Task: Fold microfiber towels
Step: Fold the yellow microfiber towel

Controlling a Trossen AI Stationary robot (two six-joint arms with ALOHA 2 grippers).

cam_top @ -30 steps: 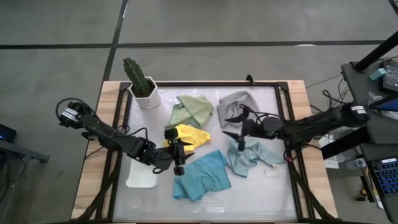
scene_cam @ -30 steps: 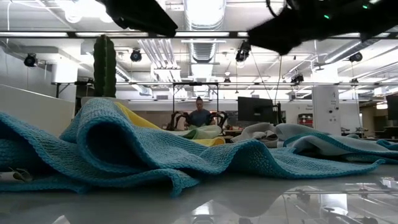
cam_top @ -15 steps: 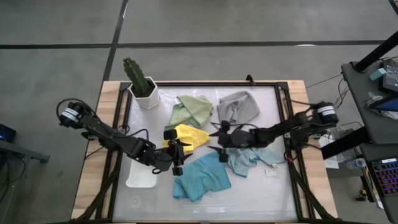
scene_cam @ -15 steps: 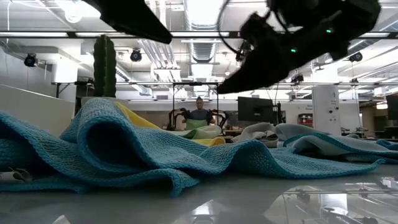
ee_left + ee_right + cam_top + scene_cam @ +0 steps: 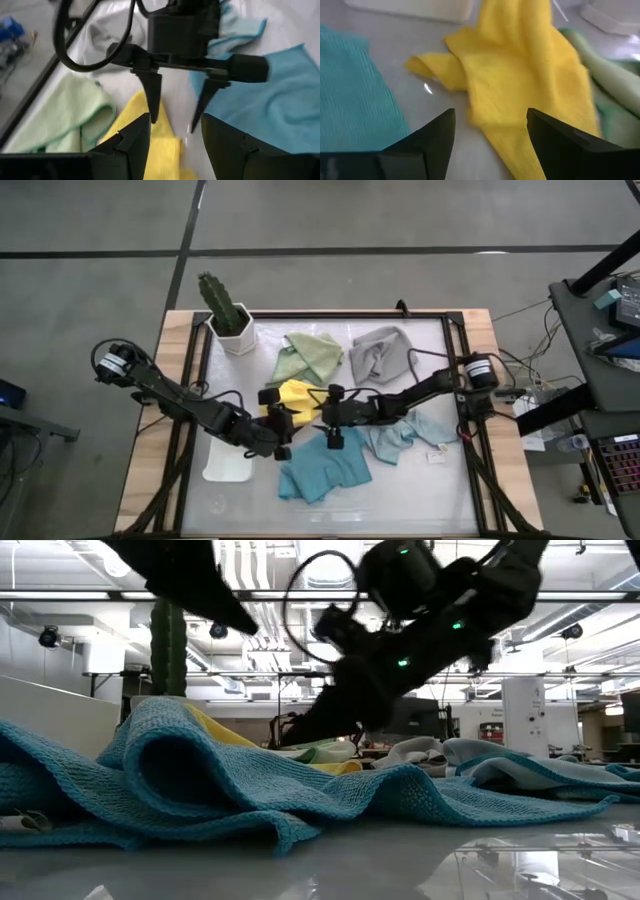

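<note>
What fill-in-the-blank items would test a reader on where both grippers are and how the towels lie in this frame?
1. Both grippers, left and right, have their jaws ____.
2. The right gripper's fingers face the ____ towel.
3. In the overhead view, the towel nearest the cactus is the ____ one.
4. The white tray holds ____ towels.

Missing words: open; yellow; sage green; no

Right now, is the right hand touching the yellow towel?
Apart. The left wrist view shows the right hand open, fingertips hanging just off the yellow towel edge, with bare table between them.
</note>
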